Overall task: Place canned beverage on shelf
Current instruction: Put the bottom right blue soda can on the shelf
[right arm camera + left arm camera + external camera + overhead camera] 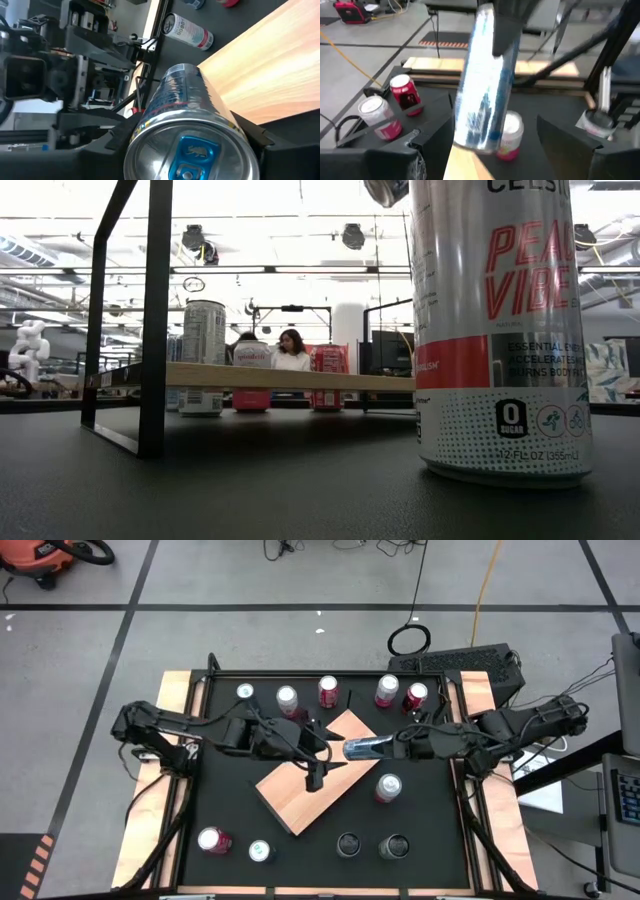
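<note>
A silver and blue can (365, 748) hangs level above the right corner of the shelf (300, 795), a light wooden board on black legs (150, 310). My right gripper (398, 747) comes in from the table's right and is shut on the can. From the table's left, my left gripper (328, 745) stands open at the can's other end. In the left wrist view its fingers (405, 150) stand on either side of that end (477, 135), with a clear gap on one side. My right gripper pinches the can's curved wall near its tab end (150, 125) between the two fingers (250, 137). The fingers come about level from the table's right and lie along the can. The can is lifted clear above the shelf, lying on its side, tab end toward the wrist.
Several cans stand along the table's far edge (328, 690) and several more along the near edge (213, 840). One white can (388, 787) stands just right of the shelf. A tall can (500, 330) fills the right of the low view.
</note>
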Available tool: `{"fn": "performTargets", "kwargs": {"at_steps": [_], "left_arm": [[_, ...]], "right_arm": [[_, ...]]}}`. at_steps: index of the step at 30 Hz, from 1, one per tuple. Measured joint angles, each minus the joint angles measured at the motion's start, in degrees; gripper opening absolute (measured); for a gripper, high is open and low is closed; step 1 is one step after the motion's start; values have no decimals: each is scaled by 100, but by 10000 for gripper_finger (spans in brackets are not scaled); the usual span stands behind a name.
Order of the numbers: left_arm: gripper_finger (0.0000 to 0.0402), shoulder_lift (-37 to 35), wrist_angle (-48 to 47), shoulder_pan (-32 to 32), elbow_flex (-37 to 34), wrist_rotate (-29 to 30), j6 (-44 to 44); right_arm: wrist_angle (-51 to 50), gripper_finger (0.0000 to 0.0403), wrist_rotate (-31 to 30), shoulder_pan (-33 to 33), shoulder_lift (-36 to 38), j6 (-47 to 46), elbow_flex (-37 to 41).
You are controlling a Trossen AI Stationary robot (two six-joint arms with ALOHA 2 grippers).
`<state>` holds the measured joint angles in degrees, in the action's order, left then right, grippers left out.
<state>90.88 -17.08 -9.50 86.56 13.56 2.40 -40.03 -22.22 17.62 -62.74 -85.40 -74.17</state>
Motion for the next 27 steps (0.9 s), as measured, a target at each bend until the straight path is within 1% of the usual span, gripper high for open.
{"fn": "performTargets", "kwargs": {"at_steps": [6, 9, 11, 16, 18, 27], "left_arm": [[282, 69, 24, -6, 0, 105, -242], [284, 67, 27, 25, 0, 140, -596], [296, 69, 16, 82, 0, 165, -641], [341, 199, -5, 248, 1, 188, -623], [354, 330, 170, 291, 3, 177, -715], [359, 636, 479, 274, 2, 267, -835]], "right_arm": [[180, 205, 7, -68, 0, 77, 0], [210, 205, 10, -112, 0, 105, 0], [210, 206, 11, -149, 0, 107, 0], [212, 206, 9, -233, -2, 151, 0], [249, 206, 10, -266, -2, 202, 0], [255, 206, 64, -347, -2, 236, 9]]}}
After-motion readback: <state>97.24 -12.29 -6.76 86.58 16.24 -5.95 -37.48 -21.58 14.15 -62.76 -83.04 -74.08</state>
